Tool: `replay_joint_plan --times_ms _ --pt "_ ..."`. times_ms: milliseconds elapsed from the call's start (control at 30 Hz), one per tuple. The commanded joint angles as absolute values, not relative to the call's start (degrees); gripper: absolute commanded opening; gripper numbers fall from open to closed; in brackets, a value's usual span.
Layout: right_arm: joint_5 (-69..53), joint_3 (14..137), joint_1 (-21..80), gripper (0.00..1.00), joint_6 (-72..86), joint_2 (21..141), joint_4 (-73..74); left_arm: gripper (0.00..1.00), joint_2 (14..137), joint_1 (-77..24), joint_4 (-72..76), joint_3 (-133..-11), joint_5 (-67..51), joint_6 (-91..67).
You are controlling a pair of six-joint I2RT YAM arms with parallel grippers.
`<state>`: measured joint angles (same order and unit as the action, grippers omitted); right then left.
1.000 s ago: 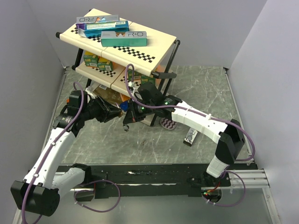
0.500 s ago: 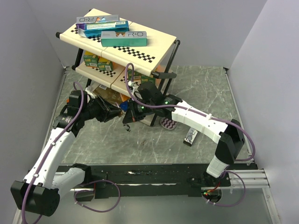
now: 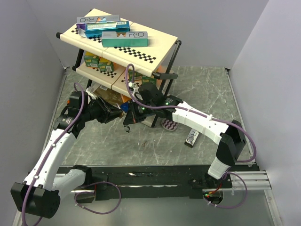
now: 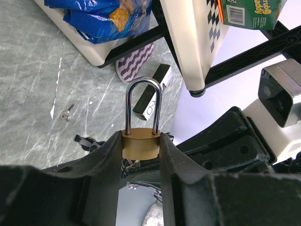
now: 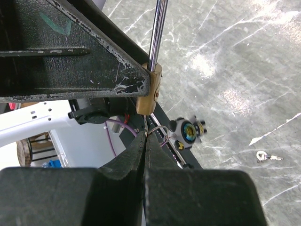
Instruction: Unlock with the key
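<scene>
A brass padlock with a closed steel shackle is clamped between the fingers of my left gripper, held above the table. In the right wrist view the padlock hangs just past my right gripper, which is shut on the key. The key's blade reaches up to the bottom of the lock body. A wire ring and a small round charm dangle from the key. In the top view the two grippers meet in front of the shelf rack, left gripper and right gripper.
A three-tier shelf rack with boxes stands behind the grippers, with a blue snack bag at its foot. A purple patterned disc and a small black box lie to the right. A loose small key lies on the marble table.
</scene>
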<state>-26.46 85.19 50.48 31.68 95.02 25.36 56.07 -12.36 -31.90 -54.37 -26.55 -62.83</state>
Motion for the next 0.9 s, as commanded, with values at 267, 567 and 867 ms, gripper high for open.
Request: replay_joint_plan --times_ms 267,567,867 --pt "-26.9 88.0 49.7 0.0 32.3 96.0 23.0 0.01 54.3 -12.5 -30.3 -54.6 -28.3 -63.4" --pt "-27.5 87.8 49.1 0.0 32.5 96.1 22.3 0.01 54.0 -12.5 -29.9 -54.3 -28.7 -63.5" --pt "-28.3 91.2 48.9 0.0 31.5 97.6 22.6 0.01 53.6 -12.5 -27.6 -53.7 -30.3 -63.5"
